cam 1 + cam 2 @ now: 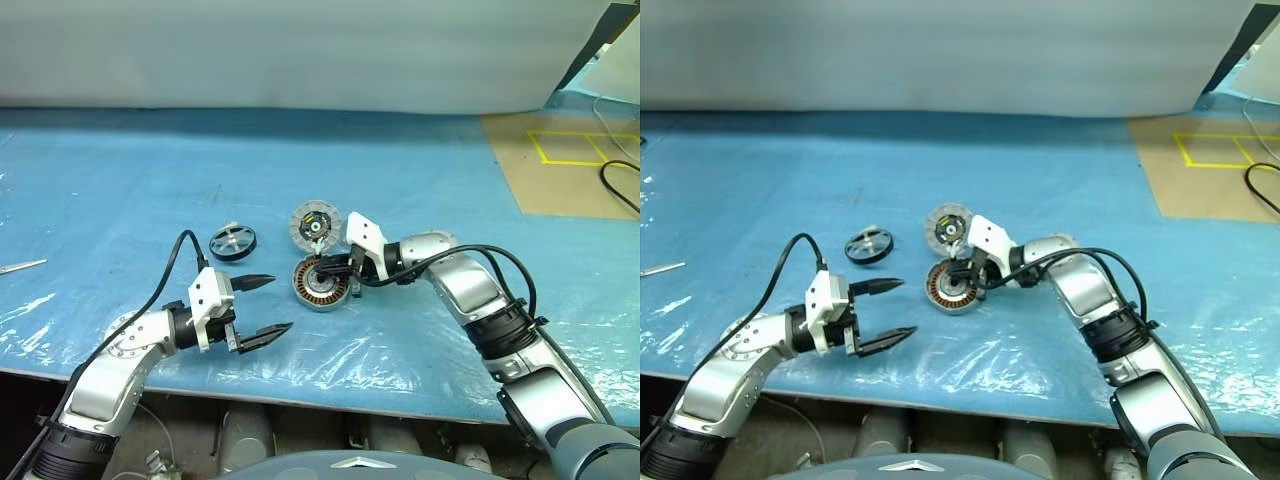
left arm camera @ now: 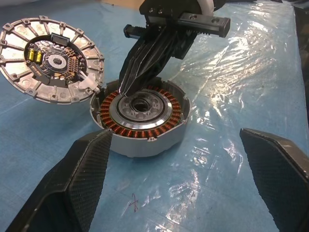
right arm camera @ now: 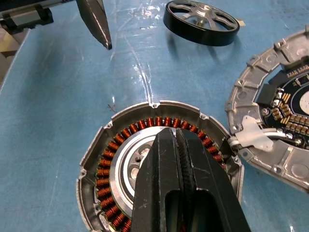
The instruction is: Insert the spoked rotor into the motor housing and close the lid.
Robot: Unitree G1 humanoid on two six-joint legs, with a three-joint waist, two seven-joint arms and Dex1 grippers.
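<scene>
Three motor parts lie on the blue plastic sheet (image 1: 150, 180) that covers your work surface; it is wrinkled and glossy under the light, and a small pen mark sits on it near the motor housing (image 2: 145, 118). Behind the sheet you have a pale grey wall (image 1: 300, 50), and at the far right a brown floor patch with yellow tape lines (image 1: 575, 150) and a black cable (image 1: 620, 185). You can read no brand or lettering on any part.

Your right gripper (image 3: 179, 137) has its two black fingers pressed together, holding nothing, with the tips over the silvery hub inside the housing's ring of copper windings. The lid (image 2: 50, 60) lies just beside the housing, circuit face up, joined to it by a white connector. The spoked rotor (image 3: 201, 21) rests flat on the sheet, well apart from the housing, toward your left side. Your left gripper (image 1: 264, 305) hangs near the housing with its fingers spread wide and empty.
</scene>
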